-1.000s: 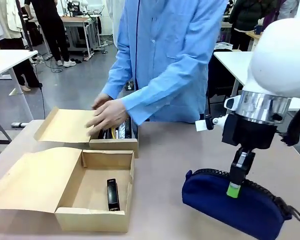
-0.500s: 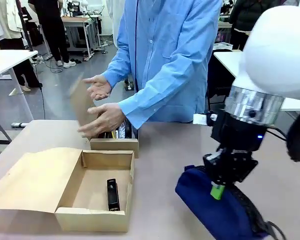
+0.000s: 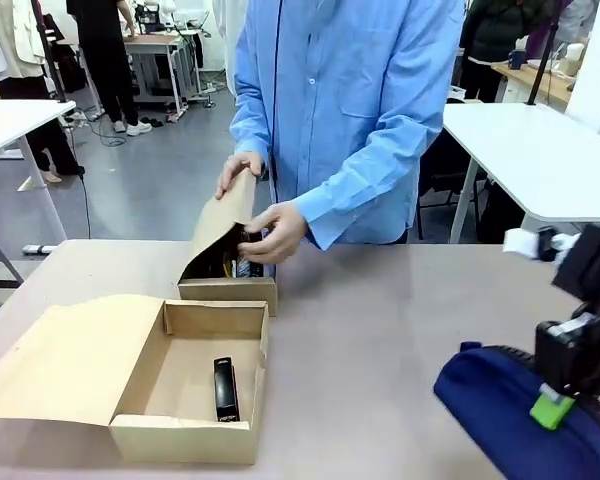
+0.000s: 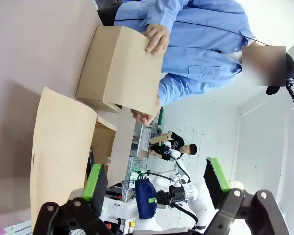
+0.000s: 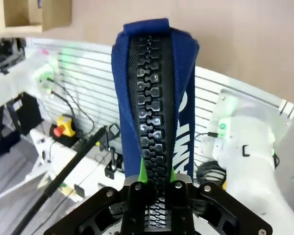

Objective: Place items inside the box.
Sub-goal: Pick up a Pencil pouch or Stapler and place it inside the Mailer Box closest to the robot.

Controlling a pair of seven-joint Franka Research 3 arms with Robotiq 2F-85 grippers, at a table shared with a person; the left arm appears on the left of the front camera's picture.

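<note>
The long brown box (image 3: 190, 425) lies open at the front left, its flap lid (image 3: 70, 362) flat to the left. One black stapler (image 3: 225, 388) rests on its floor. The other stapler and the marker pen are out of view. At the lower right my right gripper (image 3: 553, 408) is shut on the zip edge of the navy pouch (image 3: 510, 420). In the right wrist view the pouch (image 5: 154, 98) rises straight from the closed fingers (image 5: 143, 172). My left gripper (image 4: 154, 178) is open with nothing between its pads, looking at the box lid (image 4: 61, 152) from a distance.
Behind the long box stands the shorter cardboard box (image 3: 227, 291) with dark things inside. A person in a blue shirt holds its flap (image 3: 223, 215) half raised with both hands (image 3: 272, 233). Bare tabletop (image 3: 380, 340) lies between the boxes and the pouch.
My right gripper has carried the pouch to the right, nearer the table's right front. The person has lifted the shorter box's flap from lying flat to half shut.
</note>
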